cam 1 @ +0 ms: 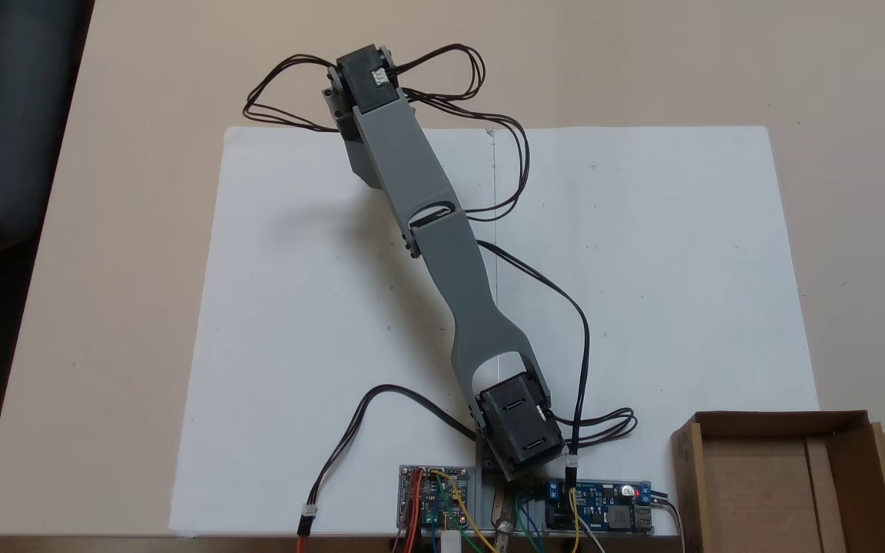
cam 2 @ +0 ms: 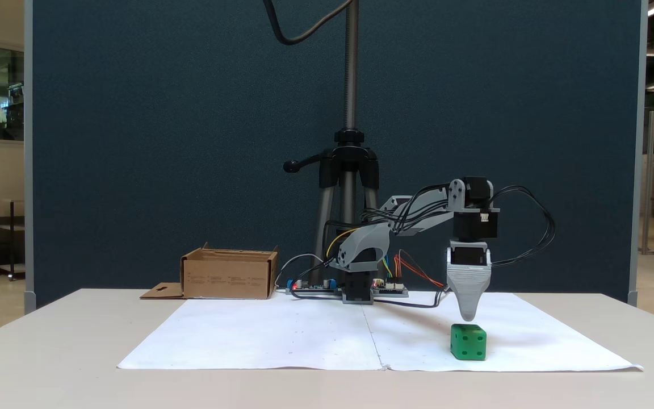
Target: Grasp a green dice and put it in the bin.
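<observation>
The green dice (cam 2: 468,342) rests on the white paper, toward the right in a fixed view. My gripper (cam 2: 468,316) points straight down just above the dice, its tip a little short of the top face. Only one tapered grey tip shows, so I cannot say whether the jaws are open or shut. From above, the outstretched arm (cam 1: 442,230) covers the dice. The bin (cam 1: 777,421), a brown cardboard box with a hang-hole flap, stands at the lower right near the arm's base; from the front the bin (cam 2: 227,278) is at the back left.
White paper sheets (cam 1: 642,269) cover the middle of the beige table. Circuit boards (cam 1: 600,503) and loose black cables (cam 1: 581,330) lie by the arm's base. A camera tripod (cam 2: 349,170) stands behind the base, in front of a dark blue partition.
</observation>
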